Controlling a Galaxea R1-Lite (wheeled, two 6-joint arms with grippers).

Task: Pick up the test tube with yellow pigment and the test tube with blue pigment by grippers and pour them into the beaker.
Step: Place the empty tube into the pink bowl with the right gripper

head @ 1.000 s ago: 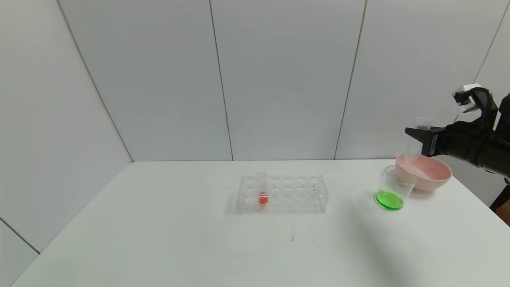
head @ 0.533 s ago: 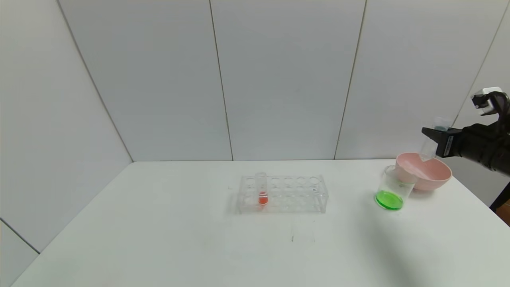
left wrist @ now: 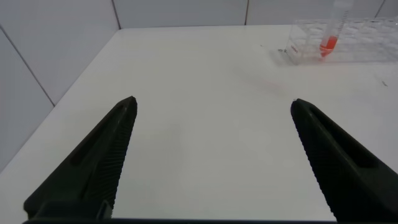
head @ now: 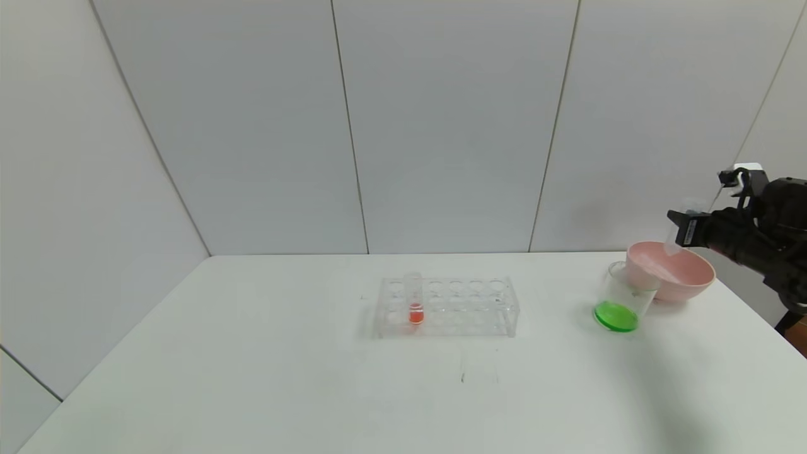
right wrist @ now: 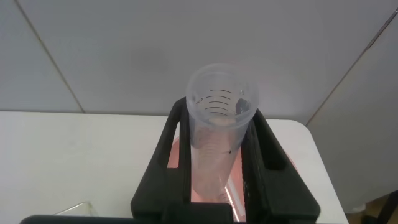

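Observation:
My right gripper (head: 681,228) is shut on a slim clear test tube (head: 672,244) that looks empty, held tilted just above the pink bowl (head: 687,280). In the right wrist view the tube (right wrist: 214,149) stands between the fingers of the right gripper (right wrist: 219,112), with the pink bowl (right wrist: 177,158) below. The clear beaker (head: 621,299) stands beside the bowl with green liquid at its bottom. No tube with yellow or blue liquid shows. My left gripper (left wrist: 212,106) is open and empty above the table's left part.
A clear many-holed rack (head: 466,306) stands mid-table with a red-liquid tube (head: 414,302) in it; the left wrist view shows the rack (left wrist: 354,43) too. A clear tube-like piece (right wrist: 236,193) lies in the bowl. The table's right edge is close to the bowl.
My right gripper has drawn back to the right and sunk a little, still holding the clear tube, from over the beaker side to over the bowl.

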